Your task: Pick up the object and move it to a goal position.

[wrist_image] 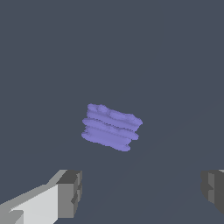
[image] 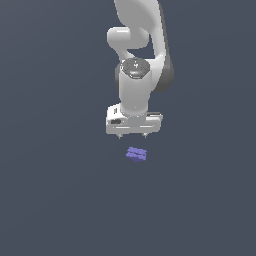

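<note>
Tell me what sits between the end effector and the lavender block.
Nothing: in both views only bare grey floor separates the open end effector from the ridged lavender block.

Flat slate-grey ground (image: 55,200) (no visible walls), even light

In the exterior view the arm (image: 137,55) comes down from the top of the frame, with the gripper (image: 133,135) at its lower end pointing downward. The object (image: 136,154) lies flat on the surface (image: 50,200), just below the gripper in the picture and slightly toward the exterior view's right. A gap appears to separate the fingertips (image: 120,136) from the object, though depth is hard to judge here. In the wrist view the object (wrist_image: 111,127) sits ahead of the two fingers (wrist_image: 70,194), which stand wide apart, and it is turned slightly askew to them.
</note>
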`<state>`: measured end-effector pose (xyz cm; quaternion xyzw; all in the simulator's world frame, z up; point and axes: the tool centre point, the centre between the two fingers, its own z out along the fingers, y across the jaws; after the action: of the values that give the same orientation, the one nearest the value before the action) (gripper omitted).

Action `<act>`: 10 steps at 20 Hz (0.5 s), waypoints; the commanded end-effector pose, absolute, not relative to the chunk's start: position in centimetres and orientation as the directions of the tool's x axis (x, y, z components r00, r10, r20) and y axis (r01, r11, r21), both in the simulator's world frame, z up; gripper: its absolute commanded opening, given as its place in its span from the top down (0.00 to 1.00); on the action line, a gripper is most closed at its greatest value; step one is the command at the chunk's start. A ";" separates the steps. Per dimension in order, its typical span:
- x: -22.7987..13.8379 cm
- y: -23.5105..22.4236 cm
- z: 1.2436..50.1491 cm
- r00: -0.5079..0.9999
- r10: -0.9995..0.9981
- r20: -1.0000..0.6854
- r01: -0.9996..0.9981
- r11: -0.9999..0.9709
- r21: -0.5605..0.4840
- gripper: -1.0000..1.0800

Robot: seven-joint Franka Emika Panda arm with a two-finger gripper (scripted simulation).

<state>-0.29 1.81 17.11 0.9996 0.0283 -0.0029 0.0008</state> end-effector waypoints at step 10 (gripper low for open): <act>-2.0 2.9 15.5 0.995 0.078 -0.067 0.079 -0.997 0.001 0.04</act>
<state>-1.70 2.72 15.71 0.9989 0.0381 -0.0287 0.0017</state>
